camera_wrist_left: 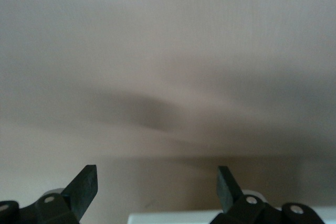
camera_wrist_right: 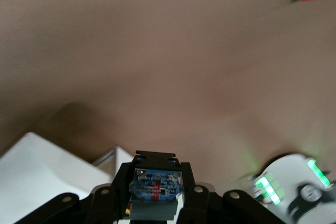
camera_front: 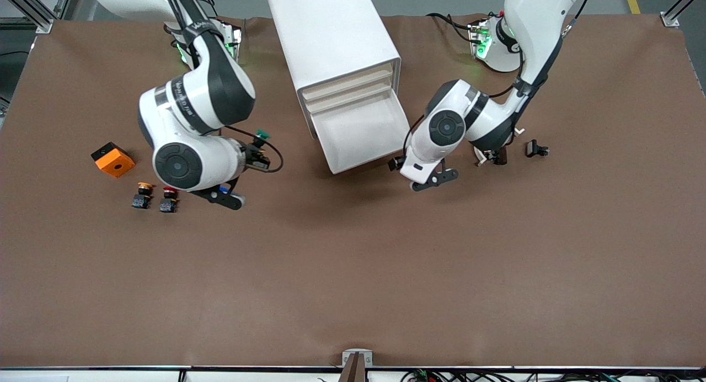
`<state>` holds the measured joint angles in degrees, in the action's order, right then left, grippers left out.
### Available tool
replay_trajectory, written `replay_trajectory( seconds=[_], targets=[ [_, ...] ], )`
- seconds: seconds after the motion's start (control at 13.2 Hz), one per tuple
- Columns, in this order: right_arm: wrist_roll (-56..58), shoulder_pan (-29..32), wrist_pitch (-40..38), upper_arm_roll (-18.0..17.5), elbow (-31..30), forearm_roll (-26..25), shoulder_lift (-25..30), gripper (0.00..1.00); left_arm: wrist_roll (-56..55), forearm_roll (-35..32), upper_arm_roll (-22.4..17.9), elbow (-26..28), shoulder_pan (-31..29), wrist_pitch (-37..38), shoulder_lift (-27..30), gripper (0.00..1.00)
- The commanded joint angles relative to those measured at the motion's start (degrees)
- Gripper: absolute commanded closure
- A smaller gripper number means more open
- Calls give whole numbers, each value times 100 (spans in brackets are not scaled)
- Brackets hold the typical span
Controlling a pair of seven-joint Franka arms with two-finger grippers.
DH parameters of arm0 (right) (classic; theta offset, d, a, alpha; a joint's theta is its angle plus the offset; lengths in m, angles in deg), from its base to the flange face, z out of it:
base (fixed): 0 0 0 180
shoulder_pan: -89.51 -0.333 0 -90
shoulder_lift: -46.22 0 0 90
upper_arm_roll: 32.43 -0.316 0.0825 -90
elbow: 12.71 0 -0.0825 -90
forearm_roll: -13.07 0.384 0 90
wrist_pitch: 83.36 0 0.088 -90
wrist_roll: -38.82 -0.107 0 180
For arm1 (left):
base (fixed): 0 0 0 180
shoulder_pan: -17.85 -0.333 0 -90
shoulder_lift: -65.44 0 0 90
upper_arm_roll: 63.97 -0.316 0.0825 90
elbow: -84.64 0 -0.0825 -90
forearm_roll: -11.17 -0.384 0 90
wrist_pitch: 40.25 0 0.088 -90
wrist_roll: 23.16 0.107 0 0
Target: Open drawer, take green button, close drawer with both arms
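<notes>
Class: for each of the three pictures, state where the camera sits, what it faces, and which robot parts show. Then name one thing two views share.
Front view: high across the table, facing the bases; shows the cabinet, the open drawer and both arms.
Left wrist view: on the left wrist, facing bare table; shows the open left gripper, beside the drawer front.
Right wrist view: on the right wrist, facing the table; shows the right gripper shut on the button.
Shared: the red-capped button, in the front and right wrist views.
</notes>
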<state>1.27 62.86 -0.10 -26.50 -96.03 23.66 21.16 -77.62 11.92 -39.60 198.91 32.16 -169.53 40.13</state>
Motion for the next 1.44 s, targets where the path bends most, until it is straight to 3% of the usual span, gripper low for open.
replay_trajectory(
  seconds=[0.0, 0.23, 0.68, 1.36],
  targets=[
    [1088, 361, 618, -92, -1095, -452, 720, 99, -82, 66, 225, 306, -42, -124, 87, 0],
    [2170, 784, 1830, -92, -2272, -927, 1212, 97, -337, 66, 401, 342, -42, -124, 88, 0],
    [3094, 1399, 3808, -92, -3460, -1561, 1311, 96, -855, 66, 867, 351, -42, -115, 88, 0],
    [3298, 1707, 5146, -92, -3533, -1561, 345, 92, -1225, 75, 1281, 421, -77, 43, 114, 0]
  ],
)
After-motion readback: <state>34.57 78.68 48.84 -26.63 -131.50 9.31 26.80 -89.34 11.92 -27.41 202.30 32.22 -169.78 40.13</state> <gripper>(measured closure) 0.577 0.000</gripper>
